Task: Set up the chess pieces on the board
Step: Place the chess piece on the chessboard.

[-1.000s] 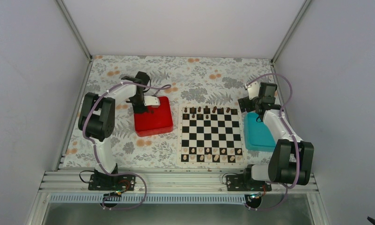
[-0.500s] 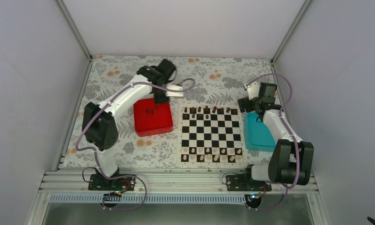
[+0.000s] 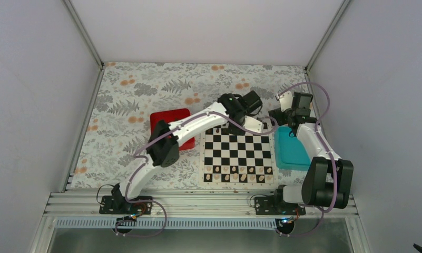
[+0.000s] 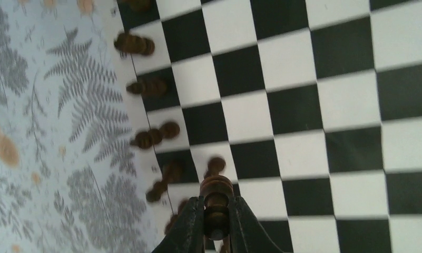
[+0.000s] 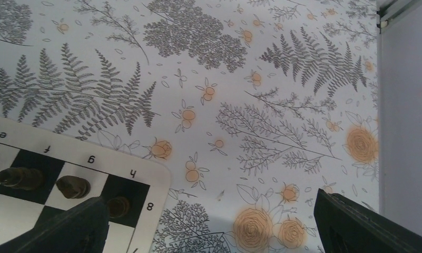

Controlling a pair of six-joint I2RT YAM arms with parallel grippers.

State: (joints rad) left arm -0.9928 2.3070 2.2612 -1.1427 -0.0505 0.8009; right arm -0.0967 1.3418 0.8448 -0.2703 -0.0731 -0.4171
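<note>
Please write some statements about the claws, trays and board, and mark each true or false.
1. The left claw is shut on a dark chess piece over the board. True.
2. The right claw also holds a piece. False: it is open and empty.
3. The red tray lies right of the board. False: it lies left; the teal tray lies right.
4. Pale pieces stand along the board's near edge. True.
</note>
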